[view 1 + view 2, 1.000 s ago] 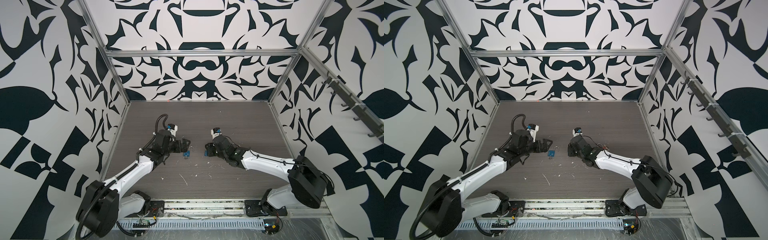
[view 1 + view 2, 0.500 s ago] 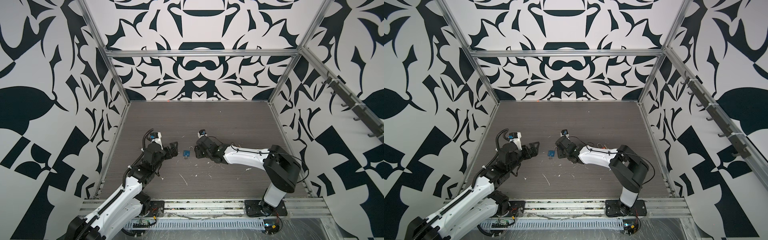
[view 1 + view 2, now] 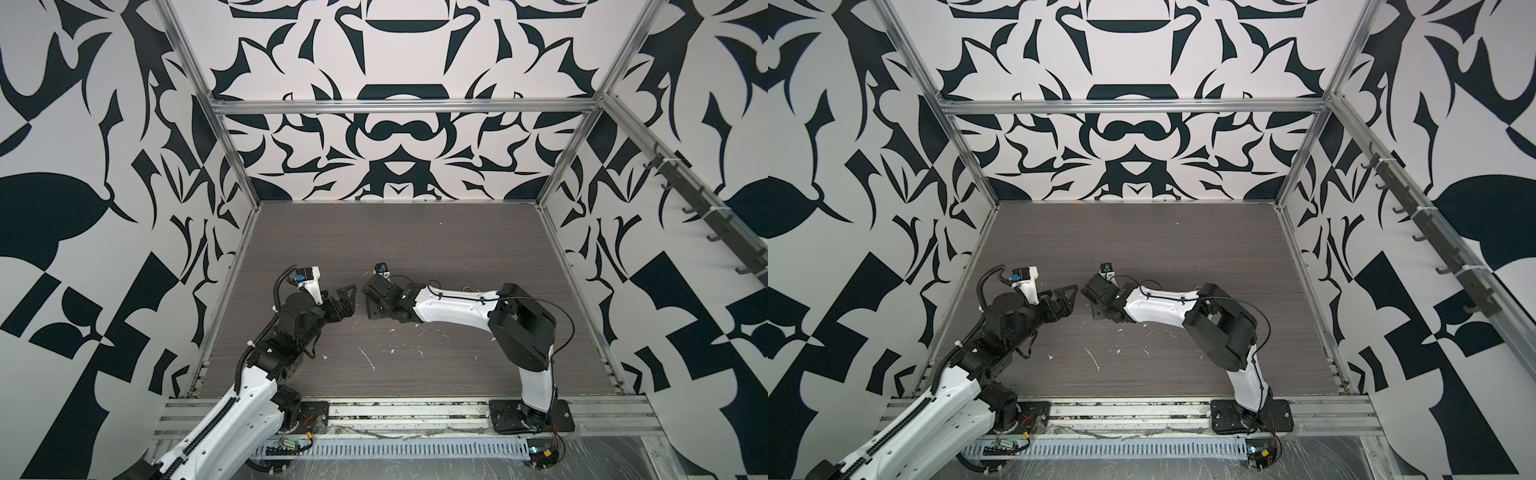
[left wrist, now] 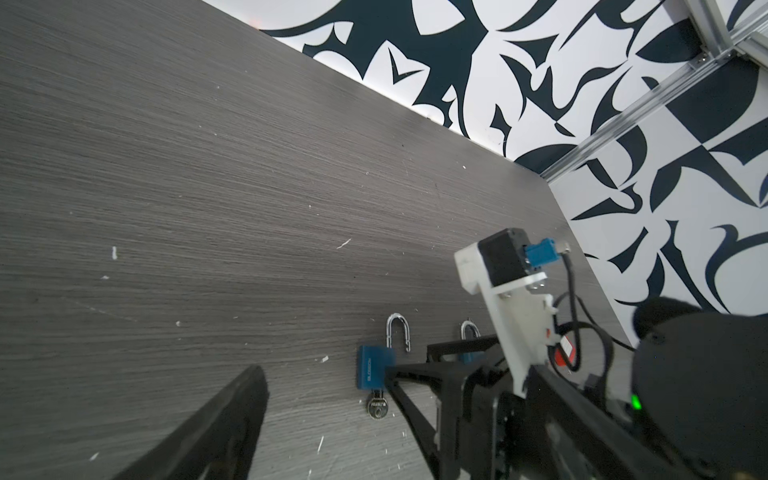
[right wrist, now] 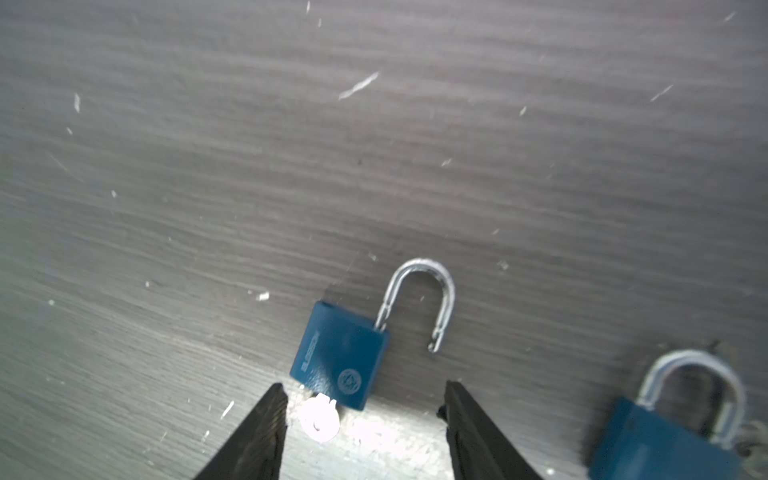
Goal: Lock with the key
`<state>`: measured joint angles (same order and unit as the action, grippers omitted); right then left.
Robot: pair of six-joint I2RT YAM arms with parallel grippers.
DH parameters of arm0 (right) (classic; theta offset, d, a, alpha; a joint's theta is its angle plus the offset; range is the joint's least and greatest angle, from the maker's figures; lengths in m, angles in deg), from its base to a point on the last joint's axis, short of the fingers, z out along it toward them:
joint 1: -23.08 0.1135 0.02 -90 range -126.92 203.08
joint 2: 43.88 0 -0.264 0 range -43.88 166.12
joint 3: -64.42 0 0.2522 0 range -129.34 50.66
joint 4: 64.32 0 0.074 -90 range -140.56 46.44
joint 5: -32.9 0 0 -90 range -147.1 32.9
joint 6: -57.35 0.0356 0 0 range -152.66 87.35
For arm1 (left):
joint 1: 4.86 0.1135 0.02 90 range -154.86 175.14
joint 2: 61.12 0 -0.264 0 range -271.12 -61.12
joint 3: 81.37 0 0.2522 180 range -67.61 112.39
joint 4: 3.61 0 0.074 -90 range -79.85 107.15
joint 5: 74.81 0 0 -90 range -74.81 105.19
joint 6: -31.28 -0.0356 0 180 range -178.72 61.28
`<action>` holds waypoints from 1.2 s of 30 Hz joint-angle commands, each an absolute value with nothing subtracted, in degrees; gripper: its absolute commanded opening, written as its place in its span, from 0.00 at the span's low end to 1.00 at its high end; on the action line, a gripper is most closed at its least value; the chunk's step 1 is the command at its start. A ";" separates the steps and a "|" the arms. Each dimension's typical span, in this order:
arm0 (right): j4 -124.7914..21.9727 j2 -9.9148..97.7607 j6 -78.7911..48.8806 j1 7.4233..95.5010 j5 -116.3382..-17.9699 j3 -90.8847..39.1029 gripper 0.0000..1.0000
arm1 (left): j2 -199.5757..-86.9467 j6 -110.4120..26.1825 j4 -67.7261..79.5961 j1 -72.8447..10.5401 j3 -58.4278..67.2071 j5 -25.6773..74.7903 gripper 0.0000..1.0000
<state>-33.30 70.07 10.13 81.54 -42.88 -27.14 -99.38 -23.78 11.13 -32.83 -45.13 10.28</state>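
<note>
Found the blue padlock (image 5: 340, 357) lying flat on the grey table (image 3: 415, 249), about mid-table and slightly left of centre. Noted its shackle (image 5: 419, 286) open, one end out of the body. Noted the key (image 5: 319, 417) seated in the underside, its head glaring white.

Recorded the right pincer (image 5: 365, 399) spread, fingertips either side of the key and seemingly clear of it (edges blurred). Recorded the left pincer (image 4: 324, 370) spread wide, gripping nothing.

Observed a second blue padlock (image 5: 665, 440) just beside the first, partly screened in the left wrist view by a right finger. Could not make out either lock in both top views, with the pincers' black bodies standing over that spot. Logged white scraps (image 3: 368, 359) strewn nearer.
</note>
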 commanded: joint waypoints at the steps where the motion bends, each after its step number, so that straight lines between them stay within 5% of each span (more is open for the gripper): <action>1: -29.86 70.57 12.14 82.14 -41.87 -29.99 0.64 | -98.85 -24.44 12.31 -32.57 -45.51 13.15 1.00; 21: -29.33 76.56 12.08 82.15 -41.59 -36.05 0.64 | -98.41 -23.74 12.35 -32.32 -46.45 13.78 1.00; 36: -28.16 78.79 9.87 82.41 -40.05 -36.42 0.56 | -97.24 -22.40 12.59 -32.24 -47.28 13.87 1.00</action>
